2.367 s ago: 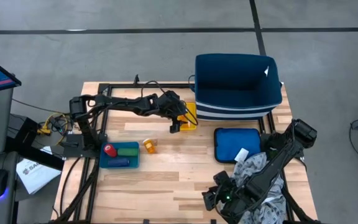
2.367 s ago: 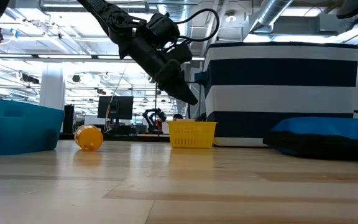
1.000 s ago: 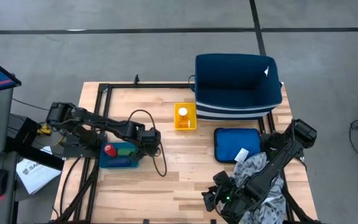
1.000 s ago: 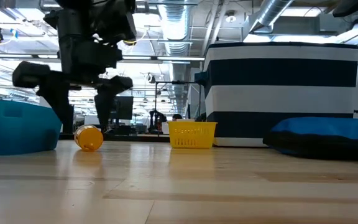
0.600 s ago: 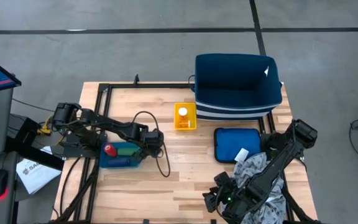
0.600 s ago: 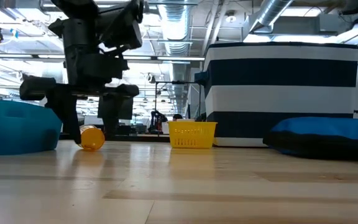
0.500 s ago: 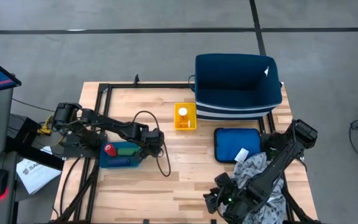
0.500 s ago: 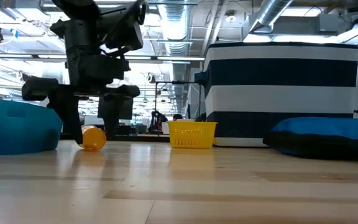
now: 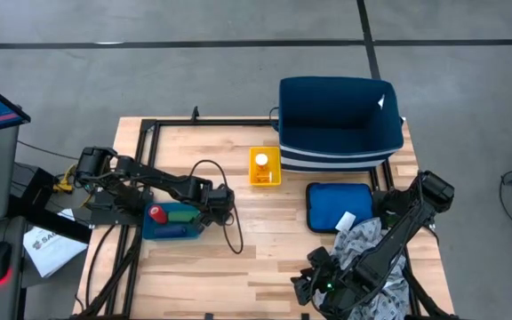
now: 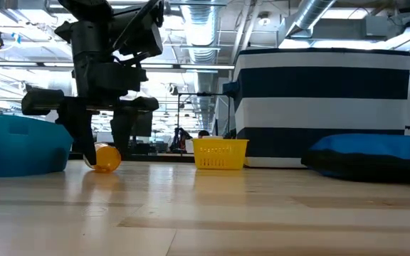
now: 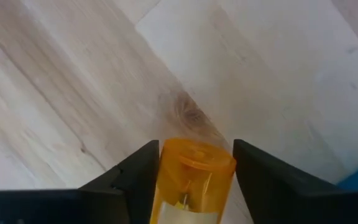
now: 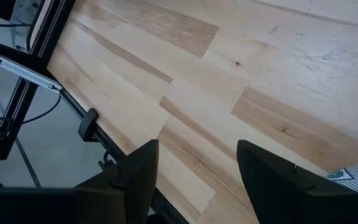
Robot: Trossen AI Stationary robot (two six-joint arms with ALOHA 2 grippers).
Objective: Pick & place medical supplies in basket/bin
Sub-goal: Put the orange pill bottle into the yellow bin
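An orange pill bottle [image 11: 194,177] lies on its side on the wooden table, left of centre, and my left gripper [image 9: 217,203] covers it in the high view. The gripper's fingers stand on either side of the bottle [image 10: 106,158] in the low view. A second orange bottle with a white cap [image 9: 260,161] stands in a small yellow basket [image 9: 265,169]. A red cylinder [image 9: 156,214] and a blue cylinder [image 9: 172,232] lie in a blue tray [image 9: 191,233]. My right gripper [image 9: 314,283] waits open at the near edge, beside the grey patterned cloth [image 9: 363,244]. My left gripper pinches the orange bottle's round body [image 11: 191,186] between its two fingers [image 11: 138,183], one on each side. The fingers come from above, pointing down at the table. The bottle lies on its side on the tabletop, its orange end [image 11: 199,155] showing past the fingertips.
A large blue bin with white stripes [image 9: 340,124] stands at the far right, and a flat blue pouch [image 9: 338,206] lies in front of it. A green object [image 9: 183,213] shares the blue tray. Bare wood shows between the tray and the pouch.
My left gripper has shifted far toward the table's left and sunk lower over the orange bottle. The gap between its fingers has narrowed until they close on the bottle's sides. The bottle stays on the table. My right arm has kept still.
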